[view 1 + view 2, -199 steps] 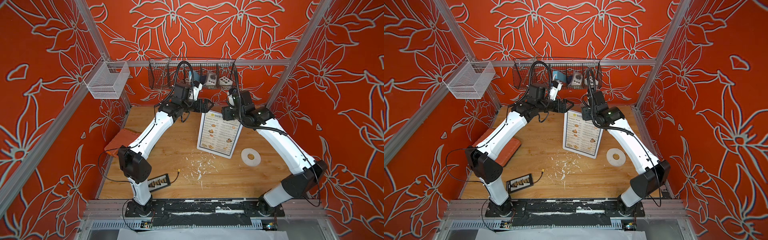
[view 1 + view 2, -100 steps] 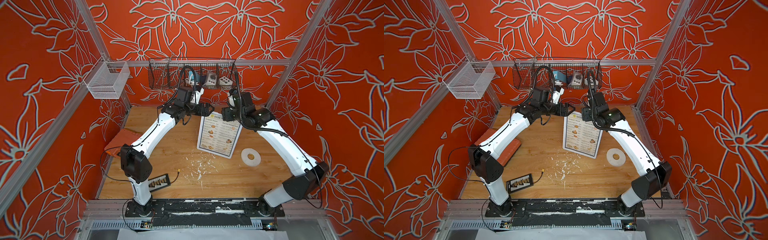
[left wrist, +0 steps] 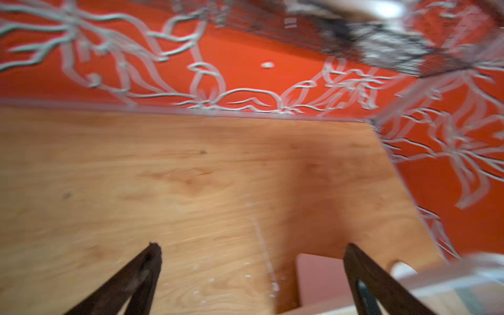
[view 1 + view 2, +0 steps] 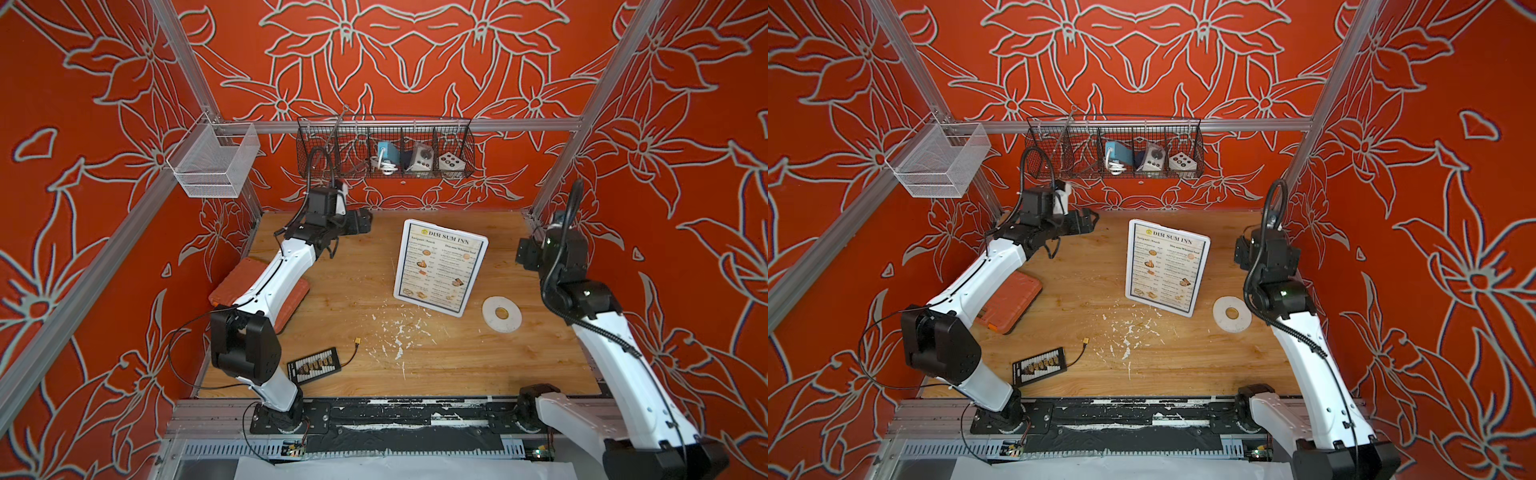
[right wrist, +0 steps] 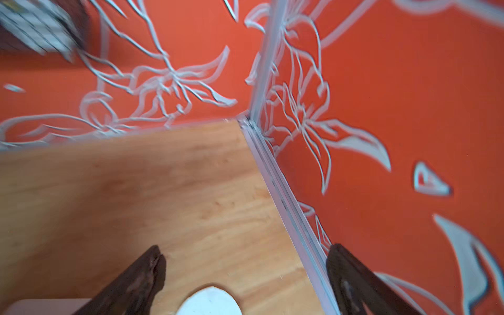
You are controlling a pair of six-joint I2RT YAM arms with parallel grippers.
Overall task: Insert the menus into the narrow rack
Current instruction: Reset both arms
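The menus [image 4: 440, 268] [image 4: 1165, 268] show as one white sheet headed "DIM SUM INN" with a dark border. It sits inside the narrow rack [image 4: 400, 266] [image 4: 1128, 266], a slim white holder with rounded corners that stands on the wooden table, right of centre. My left gripper [image 4: 363, 222] [image 4: 1088, 220] hovers open at the back, well left of the rack. Nothing is between its fingers in the left wrist view [image 3: 252, 248]. My right gripper [image 4: 523, 253] [image 4: 1241, 251] hangs open by the right wall, apart from the rack, and is empty in the right wrist view [image 5: 246, 249].
A white tape roll [image 4: 501, 313] [image 5: 210, 301] lies right of the rack, under my right gripper. An orange case [image 4: 257, 291] lies under my left arm. Also here: a black board with a cable [image 4: 314, 365], white flecks [image 4: 399, 332], a black wire basket [image 4: 384, 147] and a white mesh basket [image 4: 212, 162].
Both grippers have drawn away from the rack's top edge, the left one to the left and the right one toward the right wall. The right gripper has opened wider. The rack and sheet stay put.
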